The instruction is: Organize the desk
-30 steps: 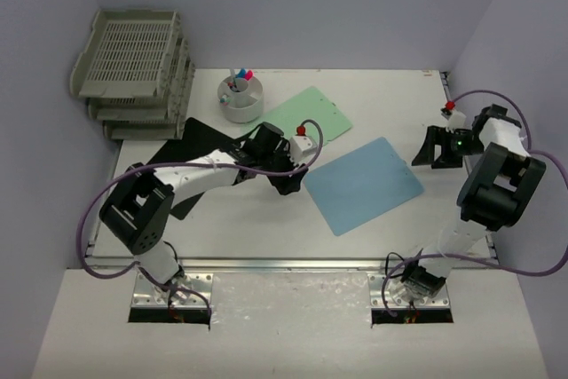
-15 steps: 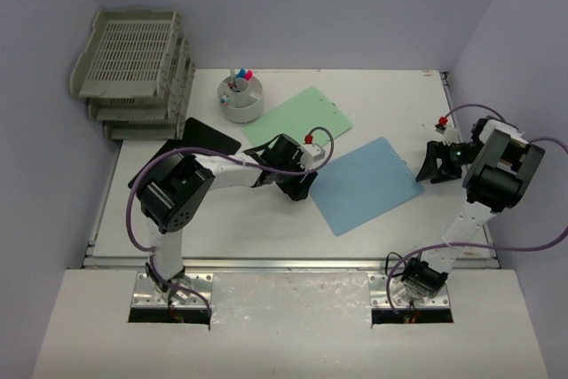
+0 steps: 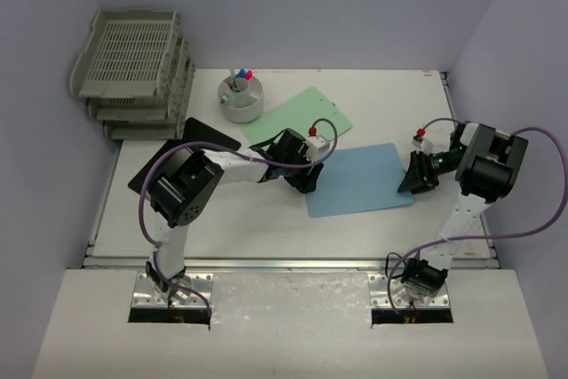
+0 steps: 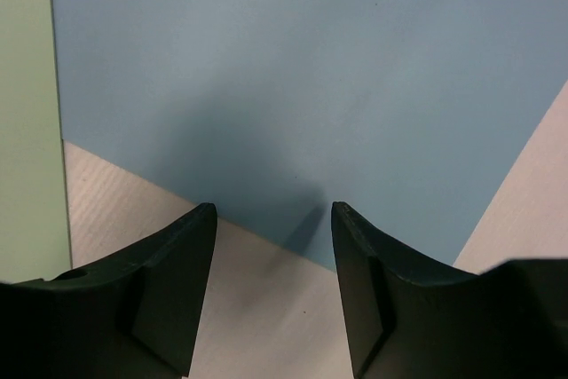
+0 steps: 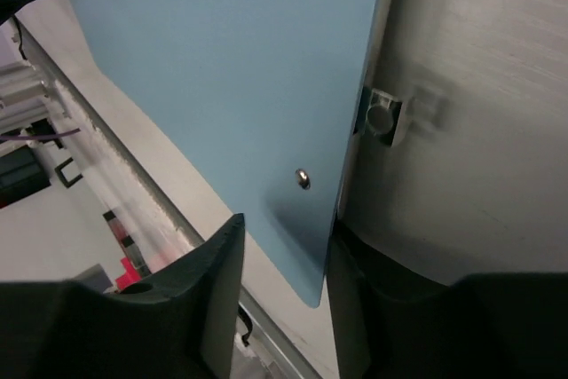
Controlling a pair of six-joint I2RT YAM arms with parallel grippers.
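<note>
The white desk (image 3: 222, 219) holds three clipboards. A blue one (image 3: 359, 179) lies in the middle, a green one (image 3: 297, 117) behind it, and a black one (image 3: 191, 144) partly under my left arm. My left gripper (image 3: 306, 179) is open and empty at the blue board's left edge. In the left wrist view it (image 4: 273, 210) hovers over the blue board's edge. My right gripper (image 3: 414, 182) is open at the board's right edge. In the right wrist view the board's corner (image 5: 266, 86) lies between its jaws (image 5: 284, 224), against the right finger.
Grey stacked slatted trays (image 3: 133, 64) stand at the back left. A round white pen holder (image 3: 241, 98) with coloured pens sits beside them. The blue board's metal clip (image 5: 383, 117) pokes out past its edge. The desk's metal rail (image 5: 133, 175) runs along the near edge.
</note>
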